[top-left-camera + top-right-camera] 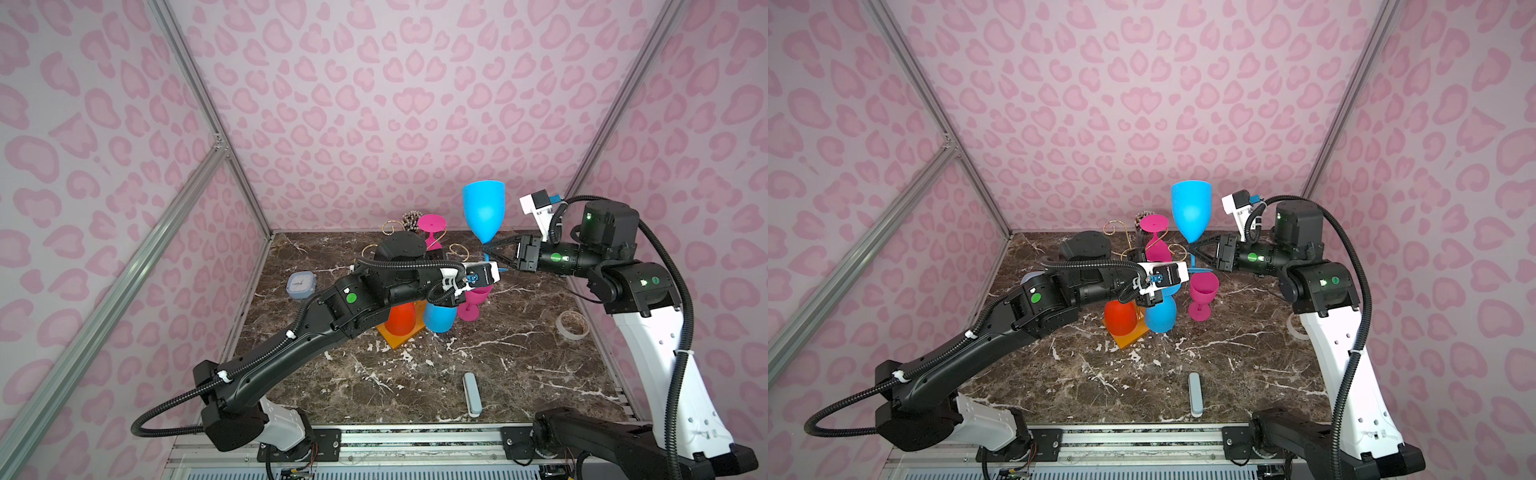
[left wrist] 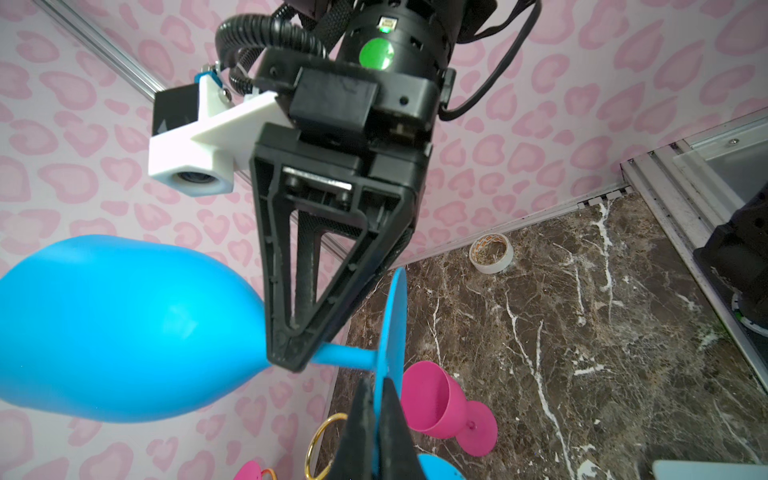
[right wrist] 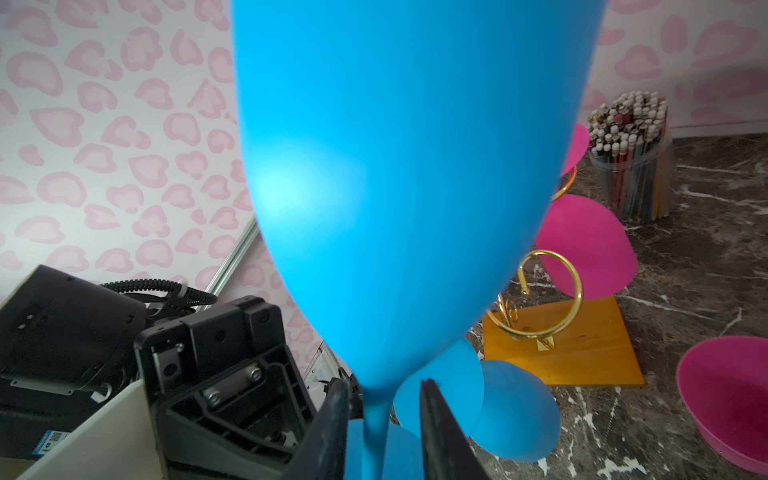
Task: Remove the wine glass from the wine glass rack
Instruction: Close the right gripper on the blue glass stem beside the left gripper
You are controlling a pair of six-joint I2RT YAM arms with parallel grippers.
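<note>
Left pincer (image 2: 377,384) of mine is clamped tight on the flat round foot of the blue plastic wine glass (image 2: 124,332). My right pincer (image 3: 384,384) stands apart, one finger on each side of the stem just under the bowl, with a sliver of gap on both sides. I hold the glass upright in the air, bowl up, above the dark marble table (image 1: 415,374). It is to the right of the gold wire wine glass rack (image 3: 582,357) with its orange-brown wooden base, free of the curled arms.
</note>
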